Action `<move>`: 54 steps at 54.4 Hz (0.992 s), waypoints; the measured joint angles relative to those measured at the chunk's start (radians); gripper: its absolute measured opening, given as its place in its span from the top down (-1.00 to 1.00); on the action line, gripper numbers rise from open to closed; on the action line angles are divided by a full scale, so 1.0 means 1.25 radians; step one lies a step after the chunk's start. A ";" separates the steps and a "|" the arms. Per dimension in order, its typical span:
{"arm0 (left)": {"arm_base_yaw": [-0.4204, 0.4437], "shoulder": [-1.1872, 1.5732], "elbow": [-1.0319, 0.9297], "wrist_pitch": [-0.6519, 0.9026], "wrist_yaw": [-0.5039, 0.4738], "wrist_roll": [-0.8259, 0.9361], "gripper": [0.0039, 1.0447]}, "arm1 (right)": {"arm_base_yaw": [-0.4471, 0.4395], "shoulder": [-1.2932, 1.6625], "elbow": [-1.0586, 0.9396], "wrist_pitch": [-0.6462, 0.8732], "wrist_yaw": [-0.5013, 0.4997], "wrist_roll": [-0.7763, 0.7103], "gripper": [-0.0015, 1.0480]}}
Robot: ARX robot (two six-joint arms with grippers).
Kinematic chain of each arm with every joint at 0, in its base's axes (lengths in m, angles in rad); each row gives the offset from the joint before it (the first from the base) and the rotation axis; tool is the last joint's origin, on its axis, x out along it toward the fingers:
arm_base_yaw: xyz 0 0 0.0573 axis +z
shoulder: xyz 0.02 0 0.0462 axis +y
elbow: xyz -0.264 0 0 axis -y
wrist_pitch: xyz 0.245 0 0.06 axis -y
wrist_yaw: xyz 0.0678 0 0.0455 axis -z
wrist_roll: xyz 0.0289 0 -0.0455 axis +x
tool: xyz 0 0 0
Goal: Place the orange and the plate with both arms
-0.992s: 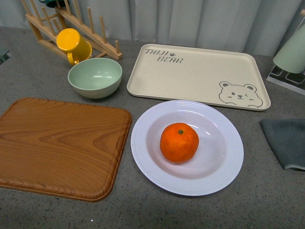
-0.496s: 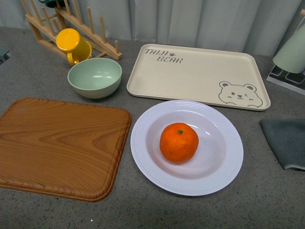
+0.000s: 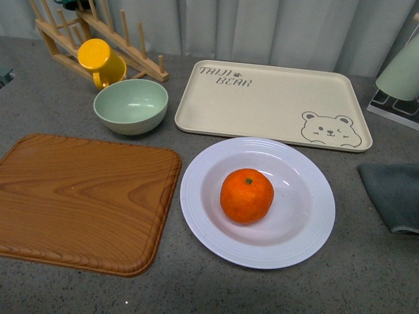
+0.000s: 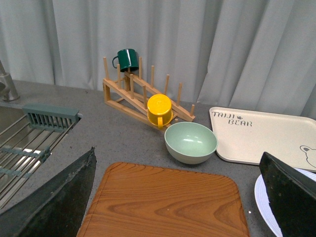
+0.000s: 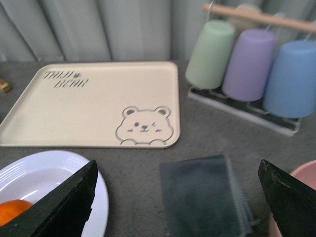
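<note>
The orange (image 3: pixel 247 195) lies in the middle of the white ribbed-rim plate (image 3: pixel 203 208) on the grey counter in the front view. No arm shows in that view. In the left wrist view my left gripper (image 4: pixel 177 197) is open and empty above the wooden board (image 4: pixel 165 202); an edge of the plate (image 4: pixel 261 203) shows beside one finger. In the right wrist view my right gripper (image 5: pixel 177 197) is open and empty above a grey cloth (image 5: pixel 202 195); the plate (image 5: pixel 44 170) and a sliver of the orange (image 5: pixel 12 211) show at one side.
A wooden board (image 3: pixel 82 196) lies left of the plate. The cream bear tray (image 3: pixel 272 101), a pale green bowl (image 3: pixel 131 104), a yellow mug (image 3: pixel 99 60) and a wooden rack (image 3: pixel 72 29) stand behind. A grey cloth (image 3: pixel 395 190) lies right. Cups (image 5: pixel 247 64) and a sink (image 4: pixel 24 143) flank the counter.
The front view has shifted very slightly. The plate and orange have not moved on the counter.
</note>
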 joint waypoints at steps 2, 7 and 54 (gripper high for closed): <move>0.000 0.000 0.000 0.000 0.000 0.000 -0.87 | -0.003 0.059 0.023 -0.002 -0.034 0.021 -0.83; 0.000 0.000 0.000 0.000 0.000 0.000 -0.88 | -0.010 0.168 0.064 -0.004 -0.110 0.081 -0.83; 0.000 0.000 0.000 0.000 0.000 0.001 -0.88 | -0.003 0.783 0.401 0.020 -0.582 0.542 -0.83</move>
